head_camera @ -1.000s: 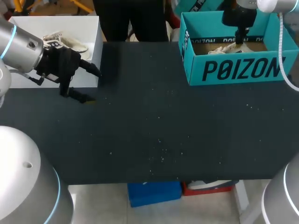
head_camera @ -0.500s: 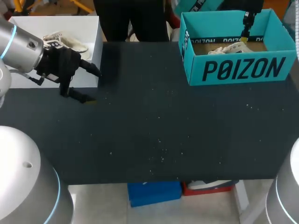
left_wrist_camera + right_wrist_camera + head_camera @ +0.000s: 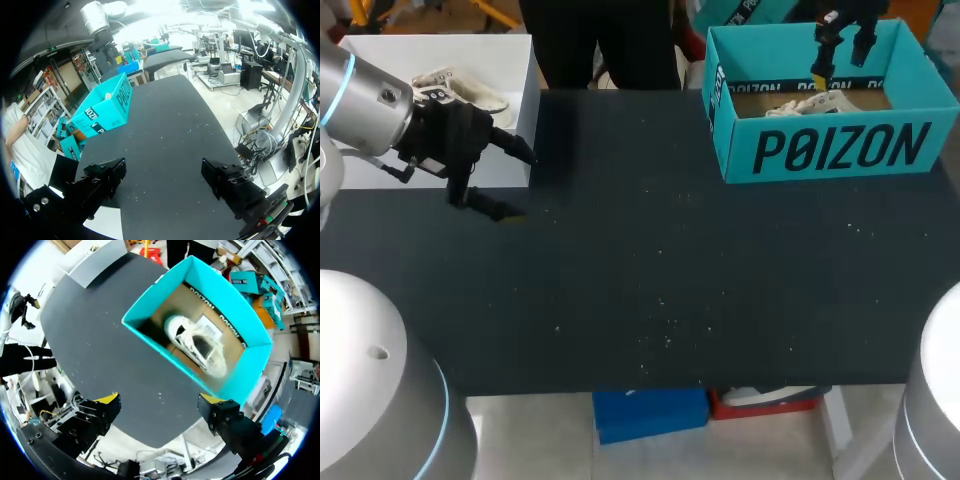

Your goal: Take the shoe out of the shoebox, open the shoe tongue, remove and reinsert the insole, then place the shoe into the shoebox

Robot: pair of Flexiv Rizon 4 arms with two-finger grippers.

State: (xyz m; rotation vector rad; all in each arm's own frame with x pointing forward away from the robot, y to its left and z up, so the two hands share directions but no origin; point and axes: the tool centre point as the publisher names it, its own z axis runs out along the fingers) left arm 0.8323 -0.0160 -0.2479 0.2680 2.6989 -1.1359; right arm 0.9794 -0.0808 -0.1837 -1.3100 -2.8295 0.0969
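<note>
Inside teal shoebox (image 3: pixel 840 150), cream-white shoe (image 3: pixel 197 345), opening upward; left hand (image 3: pixel 162 175), right hand (image 3: pixel 160 402) apart.

Premises: a robotics test laboratory. Grounds: two grey, jointed machine arms, the left arm (image 3: pixel 360 95) and the right arm (image 3: pixel 935 400), are stationed at a single dark, speckled work table (image 3: pixel 660 270). Trial items are set out on it: a teal shoebox (image 3: pixel 830 150) at the far right corner holding a white shoe (image 3: pixel 197 345), and a white bin (image 3: pixel 515 100) at the far left corner.
</note>
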